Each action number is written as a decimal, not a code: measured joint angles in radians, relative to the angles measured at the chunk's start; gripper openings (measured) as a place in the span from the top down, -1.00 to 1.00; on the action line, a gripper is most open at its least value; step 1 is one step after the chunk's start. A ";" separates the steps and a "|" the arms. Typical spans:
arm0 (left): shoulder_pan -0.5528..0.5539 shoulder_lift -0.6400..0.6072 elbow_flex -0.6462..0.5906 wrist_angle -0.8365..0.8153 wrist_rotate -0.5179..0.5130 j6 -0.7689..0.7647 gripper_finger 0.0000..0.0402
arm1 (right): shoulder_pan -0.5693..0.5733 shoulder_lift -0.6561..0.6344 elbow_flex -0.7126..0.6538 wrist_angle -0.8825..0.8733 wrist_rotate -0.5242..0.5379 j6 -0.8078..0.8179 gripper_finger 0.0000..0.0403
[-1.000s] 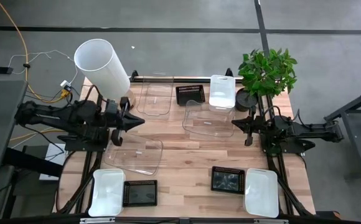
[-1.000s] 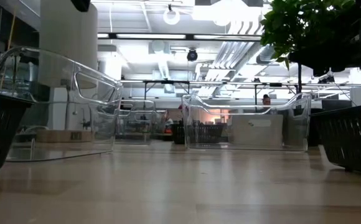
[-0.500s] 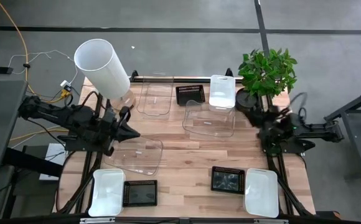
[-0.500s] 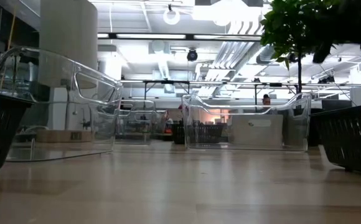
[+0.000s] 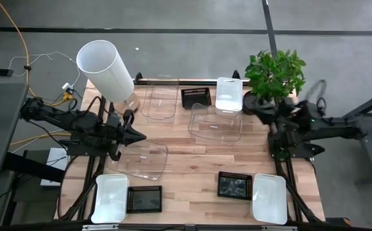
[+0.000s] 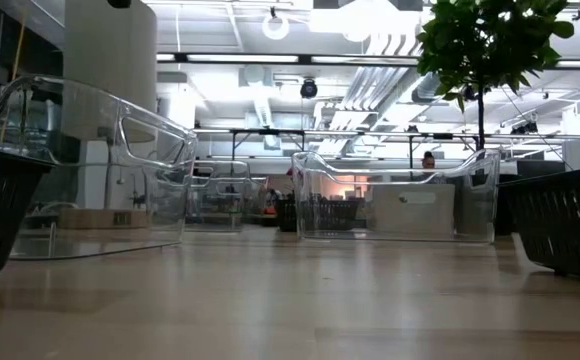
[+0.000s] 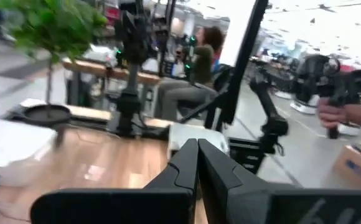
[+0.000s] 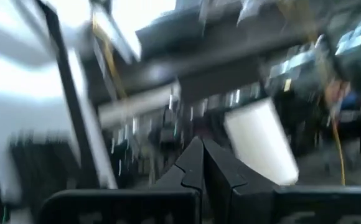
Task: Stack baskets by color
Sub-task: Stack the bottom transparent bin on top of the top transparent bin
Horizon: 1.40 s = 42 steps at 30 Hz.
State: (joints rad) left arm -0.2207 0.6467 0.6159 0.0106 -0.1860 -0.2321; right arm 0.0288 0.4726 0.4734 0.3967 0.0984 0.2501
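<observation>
Three clear baskets lie on the wooden table: one at the back (image 5: pixel 158 101), one in the middle (image 5: pixel 215 122), one front left (image 5: pixel 139 159). White baskets sit at the back (image 5: pixel 228 94), front left (image 5: pixel 111 197) and front right (image 5: pixel 269 197). Black baskets rest at the back (image 5: pixel 195 97), front left (image 5: pixel 144 199) and front right (image 5: pixel 235 185). My left gripper (image 5: pixel 141 136) is shut and empty, hovering just behind the front-left clear basket. The right gripper (image 5: pixel 261 109), shut and empty, is raised beside the plant pot, right of the middle clear basket.
A tall white cylinder (image 5: pixel 104 69) stands at the back left corner. A potted green plant (image 5: pixel 276 74) stands at the back right. In the left wrist view a seated person (image 7: pixel 199 59) and a hand (image 7: pixel 336 112) show in the room beyond the table.
The left gripper swung slightly toward the front-left clear basket. The right arm lifted and drew back toward the plant, leaving the low view.
</observation>
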 joint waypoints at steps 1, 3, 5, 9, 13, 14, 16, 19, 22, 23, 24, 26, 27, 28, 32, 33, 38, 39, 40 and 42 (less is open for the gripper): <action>-0.010 0.004 0.000 -0.020 0.000 -0.001 1.00 | 0.000 0.051 0.048 -0.054 -0.022 -0.009 1.00; -0.042 0.015 0.000 -0.077 -0.011 -0.021 1.00 | 0.000 0.145 0.142 -0.145 -0.053 -0.022 1.00; -0.077 0.027 0.000 -0.143 -0.046 -0.049 1.00 | 0.000 0.225 0.233 -0.245 -0.056 -0.023 1.00; -0.153 0.074 -0.001 -0.220 -0.075 -0.080 1.00 | 0.000 0.347 0.407 -0.466 -0.056 -0.045 1.00; -0.204 0.108 -0.001 -0.214 -0.123 -0.069 1.00 | 0.000 0.433 0.545 -0.645 -0.057 -0.049 1.00; -0.209 0.116 -0.001 -0.214 -0.133 -0.058 1.00 | 0.000 0.452 0.572 -0.675 -0.057 -0.049 1.00; -0.212 0.132 -0.001 -0.213 -0.141 -0.039 1.00 | 0.000 0.483 0.616 -0.716 -0.057 -0.040 1.00; -0.202 0.153 -0.001 -0.224 -0.139 -0.027 1.00 | 0.000 0.523 0.660 -0.721 -0.056 -0.022 1.00; -0.177 0.175 -0.001 -0.226 -0.139 -0.016 1.00 | 0.000 0.560 0.688 -0.721 -0.039 -0.023 1.00; -0.168 0.181 -0.001 -0.224 -0.134 -0.001 1.00 | 0.000 0.570 0.692 -0.723 -0.038 -0.023 1.00; -0.161 0.186 0.000 -0.224 -0.124 0.016 1.00 | 0.000 0.578 0.696 -0.727 -0.038 -0.024 1.00; -0.147 0.193 0.000 -0.225 -0.103 0.038 1.00 | -0.002 0.587 0.702 -0.744 -0.038 -0.020 1.00; -0.141 0.192 0.000 -0.224 -0.092 0.042 1.00 | -0.002 0.588 0.704 -0.766 -0.038 -0.011 1.00; -0.134 0.191 0.000 -0.224 -0.081 0.042 1.00 | -0.002 0.588 0.704 -0.790 -0.039 0.004 1.00; -0.116 0.184 0.000 -0.220 -0.050 0.045 1.00 | 0.004 0.587 0.704 -0.910 -0.078 0.099 1.00; -0.111 0.179 0.000 -0.214 -0.049 0.045 1.00 | 0.010 0.587 0.704 -0.943 -0.082 0.120 1.00; -0.075 0.170 0.002 -0.219 -0.048 0.043 1.00 | 0.062 0.587 0.704 -1.135 -0.089 0.199 0.99; -0.065 0.171 0.007 -0.237 -0.041 0.037 1.00 | 0.074 0.587 0.704 -1.164 -0.089 0.216 0.98; -0.054 0.171 0.018 -0.265 -0.031 0.036 1.00 | 0.088 0.587 0.704 -1.188 -0.088 0.231 0.97; -0.029 0.185 0.053 -0.345 -0.012 0.042 1.00 | 0.114 0.587 0.704 -1.222 -0.076 0.260 0.92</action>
State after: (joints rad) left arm -0.2497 0.8314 0.6690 -0.3339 -0.1982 -0.1901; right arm 0.1429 1.0592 1.1774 -0.8249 0.0223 0.5099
